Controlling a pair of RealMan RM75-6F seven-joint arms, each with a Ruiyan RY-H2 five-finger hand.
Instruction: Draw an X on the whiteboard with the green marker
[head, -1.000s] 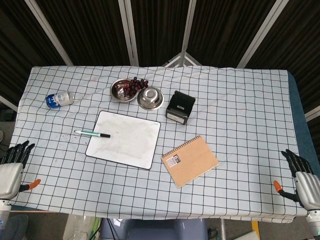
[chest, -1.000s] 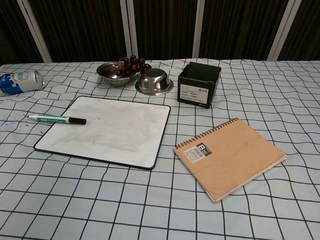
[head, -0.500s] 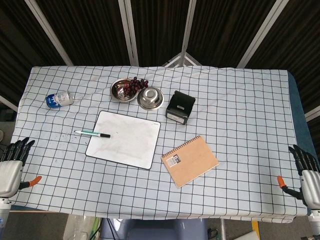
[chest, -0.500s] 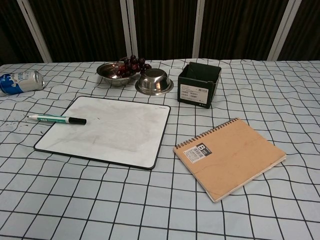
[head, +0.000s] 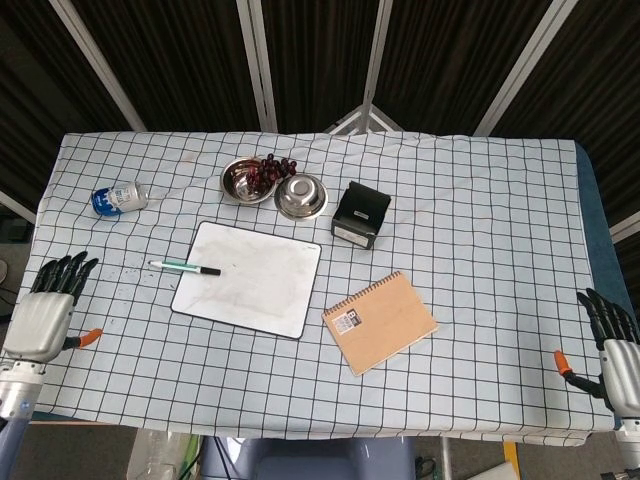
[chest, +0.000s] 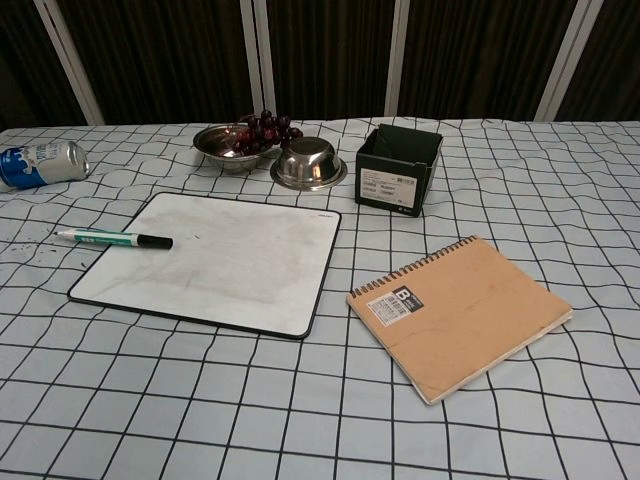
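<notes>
The green marker (head: 184, 266) lies across the left edge of the whiteboard (head: 250, 277). Both the left hand (head: 48, 312) and right hand (head: 616, 348) hover empty at the surface's near corners, fingers spread.

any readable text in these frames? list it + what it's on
"B": large letter on the label at the corner of the brown spiral notebook; the smaller print is unreadable.
White label on the black box: too small to read.
Blue can: print blurred.
Green marker: no legible text.
</notes>
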